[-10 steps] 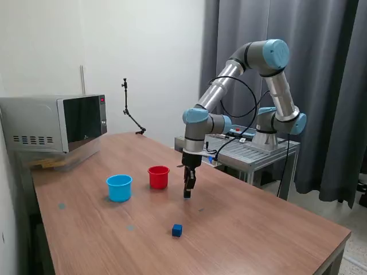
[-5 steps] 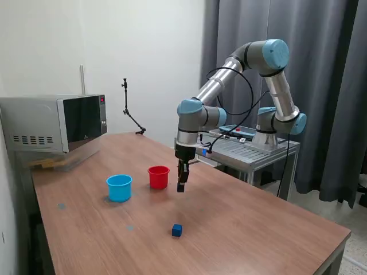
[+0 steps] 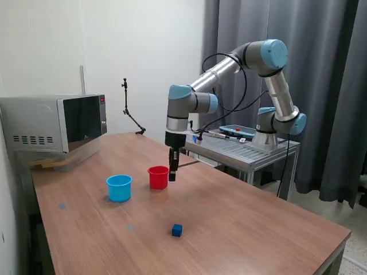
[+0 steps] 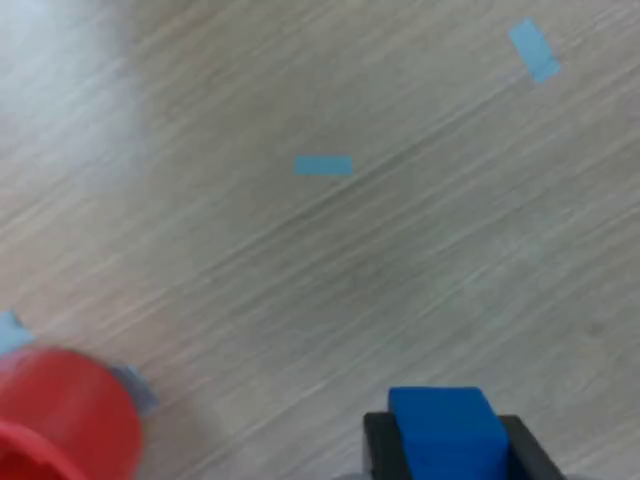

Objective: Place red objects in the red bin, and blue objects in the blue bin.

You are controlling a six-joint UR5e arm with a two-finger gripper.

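Blue is showing between the dark fingers in the wrist view: the gripper (image 4: 447,440) is pinching a small blue cube (image 4: 445,428), and nothing there is suggesting a loose hold. In the exterior view the gripper (image 3: 172,173) is hanging above the table (image 3: 241,229), just beside the red cup (image 3: 159,177) on that cup's right in the exterior view, with its tips at about rim height. The cube itself is too small to make out in that view.

The relation that matters is this: the light blue cup (image 3: 119,187) is standing further to the exterior view's left, a little nearer the camera, with the red cup lying between it and the gripper. Judging from that, the carried cube is needing to pass over or around the red cup before being let go, and a release here would risk dropping blue into red. A cube has no long axis to speak of, so the wrist angle is mattering little. Only one arm is working, so no choice of hand is arising.

Counting: one red cup, one light blue cup, one blue cube in the grip, and a second blue cube (image 3: 177,230) lying on the table, nearer the camera and well apart from both cups. No red cubes are showing in either view; whether they are lying inside the red cup cannot be told.
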